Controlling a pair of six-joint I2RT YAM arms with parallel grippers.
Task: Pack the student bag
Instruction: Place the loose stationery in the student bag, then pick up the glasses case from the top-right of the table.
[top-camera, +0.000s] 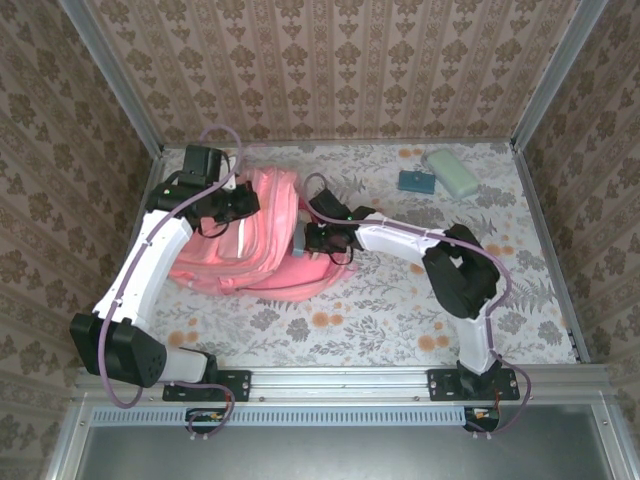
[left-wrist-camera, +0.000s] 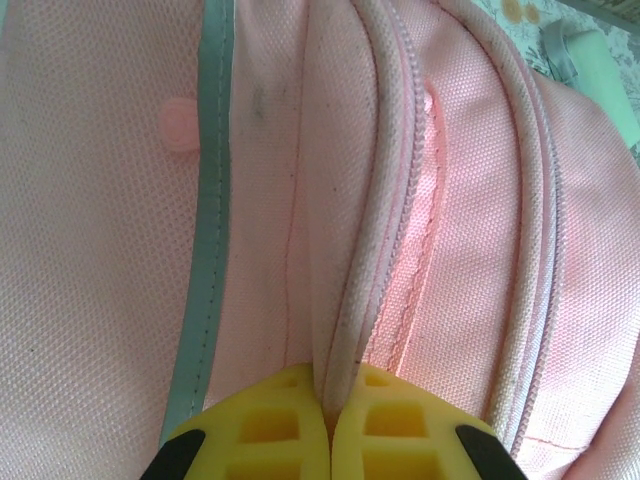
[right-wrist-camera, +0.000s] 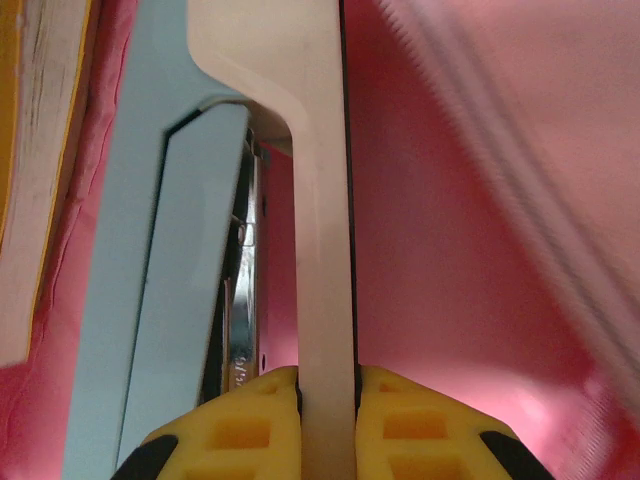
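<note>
Left wrist view: left gripper (left-wrist-camera: 330, 425) pinched together on the zipper lip (left-wrist-camera: 362, 260) of the student bag (left-wrist-camera: 100, 250), likely holding it open. Right gripper (right-wrist-camera: 328, 400) clamped on a stapler (right-wrist-camera: 130, 300) by its white arm, inside the bag.

Brown damask-patterned walls (top-camera: 330, 60) enclose a floral-covered table (top-camera: 380, 310) with metal corner posts (top-camera: 110, 75).

One student bag (top-camera: 262, 235), centre-left of the top view. Two pincers: left pincer (left-wrist-camera: 330, 400), right pincer (right-wrist-camera: 328, 385). Two small things at upper right: one teal pouch (top-camera: 415, 181), one pale green case (top-camera: 452, 173). In the right wrist view, one pale blue stapler-like tool (right-wrist-camera: 320, 250) and, at far left, one yellow-covered book (right-wrist-camera: 40, 150).
</note>
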